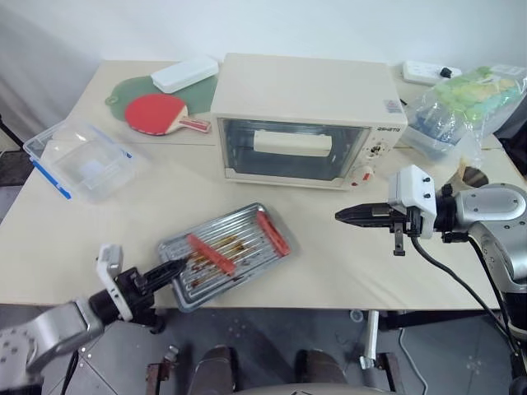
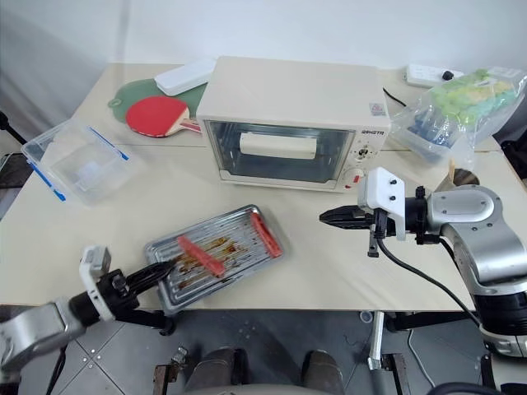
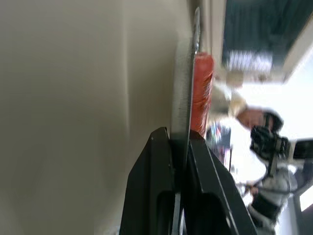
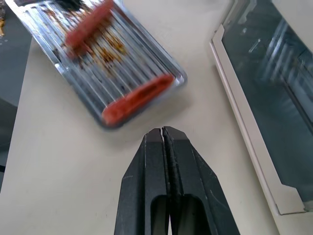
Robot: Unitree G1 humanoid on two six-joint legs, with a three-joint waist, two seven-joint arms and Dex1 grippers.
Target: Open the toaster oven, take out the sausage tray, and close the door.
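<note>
The silver sausage tray (image 1: 247,236) lies on the table in front of the toaster oven (image 1: 305,90), with two red sausages (image 1: 210,253) on its ridged, grease-stained base. My left gripper (image 1: 174,268) is shut on the tray's near left rim; the left wrist view shows the thin metal edge pinched between the fingers (image 3: 156,161). The cream oven stands behind, its glass door (image 1: 243,152) shut and the bar handle (image 1: 292,142) across it. My right gripper (image 1: 339,216) hovers shut and empty, right of the tray and in front of the oven's control panel.
A clear plastic box (image 1: 82,160) sits at the left. A red paddle (image 1: 156,113) and a white case (image 1: 185,74) lie behind it. A plastic bag (image 1: 461,107) and a power strip (image 1: 428,72) are at the back right. The tray lies close to the table's front edge.
</note>
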